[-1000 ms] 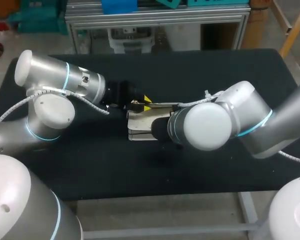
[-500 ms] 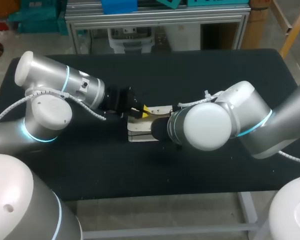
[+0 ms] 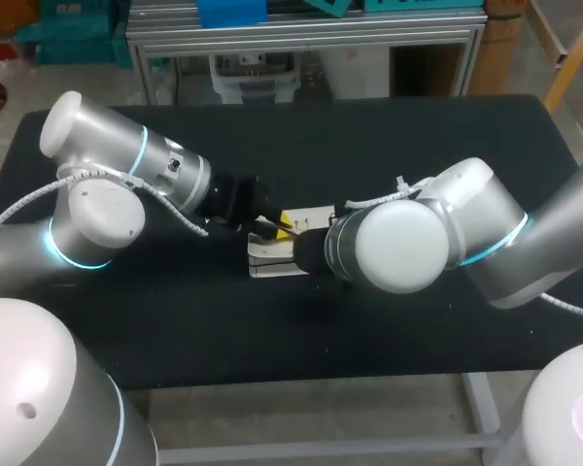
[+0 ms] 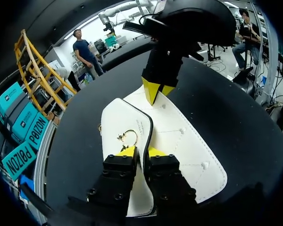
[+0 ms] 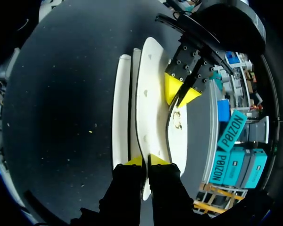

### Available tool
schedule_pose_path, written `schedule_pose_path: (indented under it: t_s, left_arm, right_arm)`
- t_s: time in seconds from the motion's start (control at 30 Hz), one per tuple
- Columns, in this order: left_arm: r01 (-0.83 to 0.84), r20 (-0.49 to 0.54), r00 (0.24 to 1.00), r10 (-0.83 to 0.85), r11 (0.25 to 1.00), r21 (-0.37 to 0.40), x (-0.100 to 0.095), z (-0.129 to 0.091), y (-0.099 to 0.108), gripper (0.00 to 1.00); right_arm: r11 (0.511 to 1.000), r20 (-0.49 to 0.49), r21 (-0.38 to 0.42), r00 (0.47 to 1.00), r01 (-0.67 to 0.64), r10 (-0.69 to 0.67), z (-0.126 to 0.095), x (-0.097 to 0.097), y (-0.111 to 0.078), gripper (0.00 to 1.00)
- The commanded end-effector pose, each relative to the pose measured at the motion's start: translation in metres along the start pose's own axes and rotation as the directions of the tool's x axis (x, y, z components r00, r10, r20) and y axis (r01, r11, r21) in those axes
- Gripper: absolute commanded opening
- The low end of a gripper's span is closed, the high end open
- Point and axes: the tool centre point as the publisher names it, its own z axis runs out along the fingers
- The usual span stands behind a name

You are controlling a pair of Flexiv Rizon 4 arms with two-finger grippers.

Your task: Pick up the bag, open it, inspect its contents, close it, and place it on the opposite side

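A white bag (image 3: 268, 260) with a black-edged flap lies flat at the table's middle. In the left wrist view my left gripper (image 4: 141, 151) is open at one end of the bag (image 4: 179, 141). The flap's black rim runs between its fingers, with a gold ring clasp (image 4: 128, 136) just ahead. At the opposite end my right gripper (image 5: 147, 161) is shut on the edge of the bag's top panel (image 5: 148, 94). Each gripper faces the other across the bag: the right one (image 4: 159, 89) and the left one (image 5: 181, 92). From above, my right arm (image 3: 398, 243) hides its own fingers.
The black table (image 3: 389, 146) spreads out on all sides of the bag, with bare cloth behind it and toward the front edge (image 3: 301, 379). Both arms lie low over the middle, elbows toward the table's sides.
My left gripper has slid toward the front and onto the bag's flap, closing briefly and then parting a little. The right arm has kept still, but the bag's flap at the back has moved and now shows its white face.
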Motion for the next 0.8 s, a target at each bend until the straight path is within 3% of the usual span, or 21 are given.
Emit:
schedule_pose_path:
  t_s: [0.03,0.1,0.27,0.4,0.5,0.8]
  left_arm:
    - [-0.001,0.048,0.999,-0.001,1.0,0.025,0.002,-0.012,-0.002,0.49]
    - [-0.006,0.074,0.997,0.004,0.999,0.035,-0.003,-0.02,-0.006,0.49]
    - [-0.017,0.114,0.993,0.012,0.999,0.04,-0.016,-0.03,-0.011,0.33]
    - [-0.02,0.119,0.993,0.015,0.999,0.038,-0.025,-0.028,-0.012,0.3]
    - [-0.022,0.117,0.993,0.018,0.999,0.037,-0.026,-0.023,-0.012,0.0]
    - [-0.044,0.071,0.996,0.045,0.999,-0.007,-0.005,-0.016,-0.003,0.0]
  right_arm:
    - [1.0,0.004,0.0,1.0,-0.002,0.002,0.002,0.0,0.0,0.0]
    - [1.0,0.004,0.0,1.0,-0.002,0.002,0.002,0.0,0.0,0.0]
    - [1.0,0.004,0.0,1.0,-0.002,0.002,0.002,0.0,0.0,0.0]
    - [1.0,0.004,0.0,1.0,-0.002,0.002,0.002,0.0,0.0,0.0]
    - [1.0,0.004,0.0,1.0,-0.002,0.002,0.002,0.0,0.0,0.0]
    - [1.0,0.004,0.0,1.0,-0.002,0.002,0.002,0.0,0.0,0.0]
